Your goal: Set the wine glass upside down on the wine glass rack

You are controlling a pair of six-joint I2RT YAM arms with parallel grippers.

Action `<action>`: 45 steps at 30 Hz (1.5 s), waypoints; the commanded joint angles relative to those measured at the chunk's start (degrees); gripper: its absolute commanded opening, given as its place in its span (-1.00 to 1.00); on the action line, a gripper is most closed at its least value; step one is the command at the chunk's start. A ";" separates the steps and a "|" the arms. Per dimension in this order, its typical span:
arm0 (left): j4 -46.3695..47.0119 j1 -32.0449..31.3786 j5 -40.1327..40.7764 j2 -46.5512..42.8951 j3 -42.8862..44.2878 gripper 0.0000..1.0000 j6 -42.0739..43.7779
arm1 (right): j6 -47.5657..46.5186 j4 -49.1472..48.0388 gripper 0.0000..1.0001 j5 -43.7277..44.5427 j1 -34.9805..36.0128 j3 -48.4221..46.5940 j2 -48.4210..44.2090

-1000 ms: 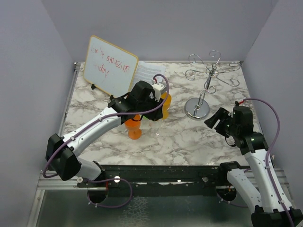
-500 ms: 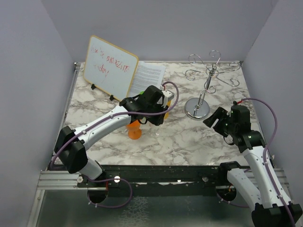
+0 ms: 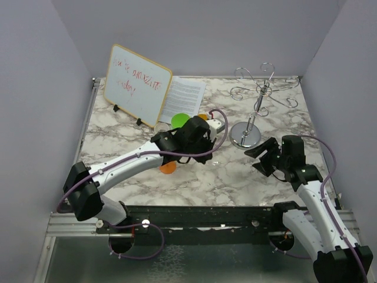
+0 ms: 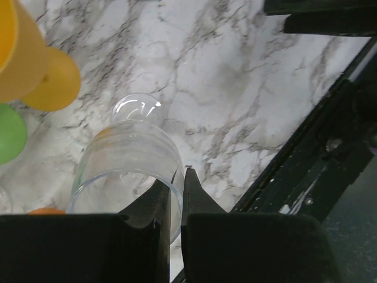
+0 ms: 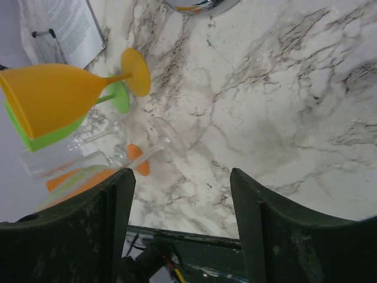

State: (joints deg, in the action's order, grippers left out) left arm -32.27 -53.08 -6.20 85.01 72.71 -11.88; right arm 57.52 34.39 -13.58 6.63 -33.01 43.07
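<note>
A clear wine glass (image 4: 126,159) hangs upright off the marble, its round foot (image 4: 136,108) showing below the bowl. My left gripper (image 4: 177,177) is shut on the glass's rim, with one finger inside the bowl and the other outside. In the top view my left gripper (image 3: 197,147) hides the glass. The chrome wine glass rack (image 3: 245,135) stands at the back right, and its curled arms (image 3: 262,88) carry nothing. The edge of its base (image 5: 200,5) shows in the right wrist view. To the right of the rack's base my right gripper (image 3: 263,154) hangs open, with only table between its fingers (image 5: 118,200).
An orange-yellow glass (image 5: 53,97) and a green glass (image 3: 180,121) stand close behind the clear one, and an orange foot (image 3: 168,168) shows under my left arm. A whiteboard (image 3: 137,82) and a printed sheet (image 3: 184,97) lean at the back left. The table's black front rail (image 4: 330,147) lies near.
My left arm has swung right and lowered over the clear glass, and its jaws have closed on the rim. My right gripper has shifted slightly left, staying open.
</note>
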 commanded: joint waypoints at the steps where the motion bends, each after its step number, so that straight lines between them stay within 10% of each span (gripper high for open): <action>1: 19.00 -5.73 1.16 -6.11 -5.32 -1.00 -6.17 | 13.34 -1.84 0.42 -3.80 -0.39 -1.49 -1.71; 15: 48.64 -15.44 17.07 -5.18 -16.89 -1.00 -7.06 | 35.05 -6.56 0.17 -8.19 -0.39 4.69 -5.38; 38: 56.93 -17.15 16.57 -0.21 -18.49 -1.00 -5.06 | 37.48 -14.93 -0.42 -14.72 -0.39 5.73 1.61; 45: 57.76 -17.25 16.41 -0.56 -19.71 -0.82 -5.26 | 37.54 -17.23 -0.99 -14.67 -0.39 6.11 1.98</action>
State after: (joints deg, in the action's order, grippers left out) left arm 21.19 -70.00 9.74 84.51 54.11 -17.32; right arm 96.75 19.81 -25.30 5.87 -27.57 44.77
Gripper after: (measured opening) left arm 0.057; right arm 0.056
